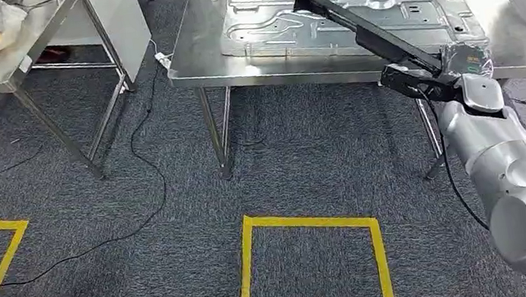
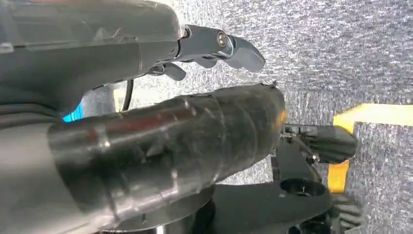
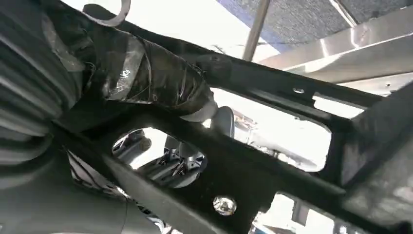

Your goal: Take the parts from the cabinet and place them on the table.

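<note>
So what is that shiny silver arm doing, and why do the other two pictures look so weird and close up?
That silver arm belongs to a walking robot. The wide picture is taken from its head, looking down. Its right hand holds a long black metal frame part, holding its far end above a shiny steel table. A big pressed silver metal panel already lies there. The other two pictures come from little cameras at its wrists, so everything looks huge and tilted. One shows the right hand gripping the black frame up close. The other shows the left hand, holding nothing, above grey carpet.
</note>
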